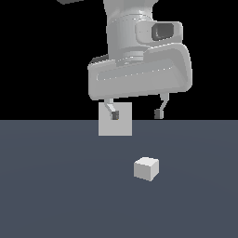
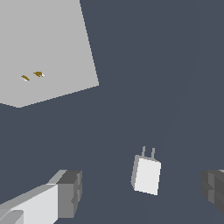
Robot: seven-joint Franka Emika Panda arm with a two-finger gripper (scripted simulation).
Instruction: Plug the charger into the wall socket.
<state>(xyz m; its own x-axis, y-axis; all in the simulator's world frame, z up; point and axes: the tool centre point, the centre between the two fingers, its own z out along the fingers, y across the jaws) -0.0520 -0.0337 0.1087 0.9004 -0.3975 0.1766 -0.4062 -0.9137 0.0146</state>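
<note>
The charger (image 1: 146, 168) is a small plain white cube lying on the dark grey floor (image 1: 56, 186). In the wrist view the charger (image 2: 146, 175) shows two thin prongs on one end. The wall socket (image 1: 122, 126) is a flat upright white square panel behind it, toward the exterior view's left; in the wrist view the wall socket (image 2: 48, 48) shows two tiny orange-yellow dots. My gripper (image 1: 136, 114) is open and empty, hanging above the charger, its left fingertip in front of the socket. In the wrist view the gripper (image 2: 142, 192) has its fingers either side of the charger, apart from it.
The dark grey floor (image 2: 153, 65) spreads flat all around the charger and socket. Above its far edge the background is black. The arm's white hand body (image 1: 139, 76) fills the upper middle of the exterior view.
</note>
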